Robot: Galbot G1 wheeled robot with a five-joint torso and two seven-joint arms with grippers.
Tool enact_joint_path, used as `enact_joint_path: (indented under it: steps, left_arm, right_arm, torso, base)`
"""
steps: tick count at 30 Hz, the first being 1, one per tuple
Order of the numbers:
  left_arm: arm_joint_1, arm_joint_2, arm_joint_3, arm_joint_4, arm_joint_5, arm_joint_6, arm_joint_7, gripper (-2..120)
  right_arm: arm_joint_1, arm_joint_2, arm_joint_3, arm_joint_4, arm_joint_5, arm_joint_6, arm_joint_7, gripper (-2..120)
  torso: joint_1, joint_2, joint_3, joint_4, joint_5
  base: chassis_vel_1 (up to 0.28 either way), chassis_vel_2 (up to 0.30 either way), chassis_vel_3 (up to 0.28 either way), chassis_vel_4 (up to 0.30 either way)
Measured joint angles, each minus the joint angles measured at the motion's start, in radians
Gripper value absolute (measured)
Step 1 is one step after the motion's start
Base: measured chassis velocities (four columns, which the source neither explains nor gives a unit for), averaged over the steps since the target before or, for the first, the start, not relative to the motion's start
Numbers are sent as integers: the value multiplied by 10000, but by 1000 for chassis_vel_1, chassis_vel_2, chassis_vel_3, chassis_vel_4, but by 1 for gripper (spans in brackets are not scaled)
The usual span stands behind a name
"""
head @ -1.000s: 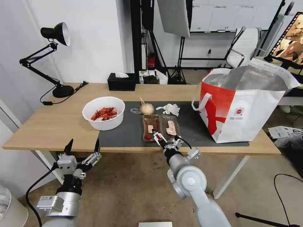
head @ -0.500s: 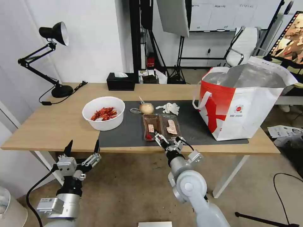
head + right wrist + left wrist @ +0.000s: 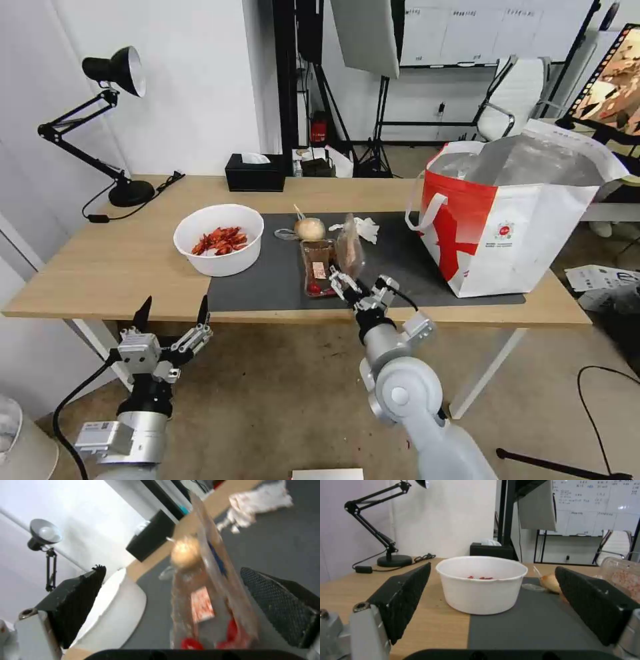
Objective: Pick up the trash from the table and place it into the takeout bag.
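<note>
From the head view, the right gripper [image 3: 360, 288] is sitting at the near edge of the dark mat [image 3: 267, 280], right at the near end of the clear food tray [image 3: 330, 263]; the tray's long axis is running away from the robot, and its right half is tipping up on edge while the left half is lying flat with red scraps; the jaws look open around that near end; the takeout bag [image 3: 507, 227], stiff white and red with a foil lining, is standing open well to the right, so the right arm is the nearer one; the round beige lump [image 3: 310, 230] and the crumpled tissue wad [image 3: 360, 229] are lying just beyond the tray; the white bowl [image 3: 219, 239] is sitting on the light-wood tabletop [image 3: 100, 267] to the left; the left gripper [image 3: 172, 319] is hanging above tabletop height near the front edge, jaws wide. In the left wrist view, the smooth bowl [image 3: 481, 585] is showing between the spread black fingers [image 3: 403, 597]. In the right wrist view, the thin, glossy tray [image 3: 210, 600] is rising between textured pads [image 3: 276, 615], looking flimsy.
</note>
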Motion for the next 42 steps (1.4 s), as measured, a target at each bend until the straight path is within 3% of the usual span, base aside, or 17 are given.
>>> enact_joint_path:
  steps: [4, 7, 10, 17, 24, 27, 28, 33, 36, 39, 40, 42]
  left_arm:
    - [6, -2, -6, 2, 2, -46, 3, 100]
    - [33, 28, -87, -3, -2, -69, 3, 100]
    - [48, 15, -98, -12, -3, -72, 3, 100]
    - [32, -93, -55, -32, 11, -77, 4, 100]
    - [2, 21, -113, -51, -57, -77, 5, 100]
    - [-86, 276, -203, -157, -497, 70, 6, 100]
    - [-86, 276, -203, -157, -497, 70, 6, 100]
    - [-266, 752, -62, -175, -1395, 570, 3, 100]
    - [-292, 865, -23, -176, -1626, 687, 4, 100]
    - [-396, 1350, -1, -252, -2621, 1185, 43, 100]
    - [-396, 1350, -1, -252, -2621, 1185, 43, 100]
    - [-560, 1624, 8, -384, -3484, 1635, 54, 100]
  right_arm:
    - [542, -267, -212, -275, 161, -238, -124, 100]
    - [1614, -495, -689, -713, 1759, -2052, 533, 100]
    - [2013, -460, -923, -876, 2595, -2485, 1162, 100]
    - [2287, -479, -850, -836, 3430, -2419, 1592, 100]
    - [2652, -779, -704, -723, 3186, -2011, 1043, 100]
    - [4524, -1819, -1696, -1861, -239, -2059, -1091, 91]
    - [4524, -1819, -1696, -1861, -239, -2059, -1091, 91]
    - [6366, -2868, -2975, -3508, -1534, -2167, -3639, 72]
    - [6665, -3020, -3194, -3946, -1973, -2148, -4293, 68]
    - [7459, -3150, -3812, -5187, -3207, -2316, -6017, 48]
    - [7459, -3150, -3812, -5187, -3207, -2316, -6017, 48]
    - [7669, -2984, -4002, -5548, -3503, -2623, -6355, 37]
  torso:
    - [-1, 0, 0, 0, 0]
    - [-1, 0, 0, 3, -1]
    - [0, 0, 1, 3, 0]
    - [-1, 1, 0, 2, 0]
    - [-1, 1, 0, 0, 0]
    - [-1, 1, 1, 2, 1]
    - [-1, 1, 1, 2, 1]
    - [0, 1, 1, 3, 0]
    - [-1, 1, 1, 2, -1]
    - [0, 1, 2, -1, 0]
    - [0, 1, 2, -1, 0]
    - [-1, 1, 1, 9, 1]
  base:
    - [0, 0, 0, 0]
    - [0, 0, 0, 0]
    - [0, 0, 0, 0]
    - [0, 0, 0, 0]
    - [0, 0, 0, 0]
    - [0, 0, 0, 0]
    - [0, 0, 0, 0]
    - [0, 0, 0, 0]
    - [0, 0, 0, 0]
    - [0, 0, 0, 0]
    - [0, 0, 0, 0]
    - [0, 0, 0, 0]
